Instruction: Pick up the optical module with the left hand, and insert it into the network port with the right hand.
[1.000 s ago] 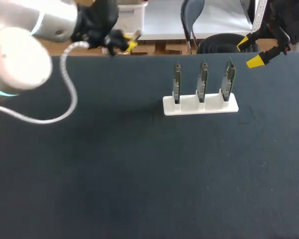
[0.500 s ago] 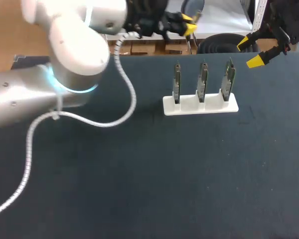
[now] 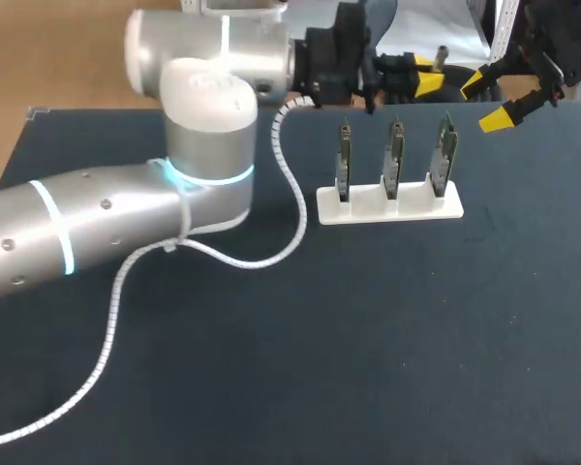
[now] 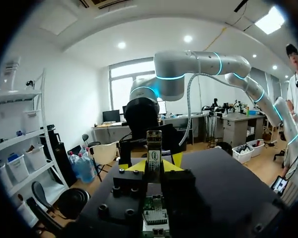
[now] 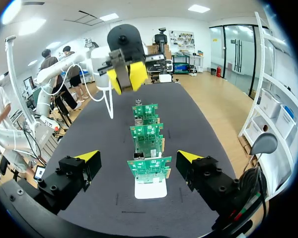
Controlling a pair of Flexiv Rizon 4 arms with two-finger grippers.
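past the rack [image 3: 389, 205], left gripper [image 4: 154, 167] pinches the optical module [image 4: 154, 148]; right gripper [image 3: 492, 100] gapes empty.

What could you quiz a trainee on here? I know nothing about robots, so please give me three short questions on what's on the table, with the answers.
1. Multiple choice: how many circuit boards stand upright in the white holder? A) two B) three C) five
2. True or false: the right gripper is shut on one of the boards.
3. Fill in: the left gripper is shut on the ______, held between its yellow tips.

Key
1. B.
2. False: its fingers stand wide apart with nothing between them.
3. optical module.
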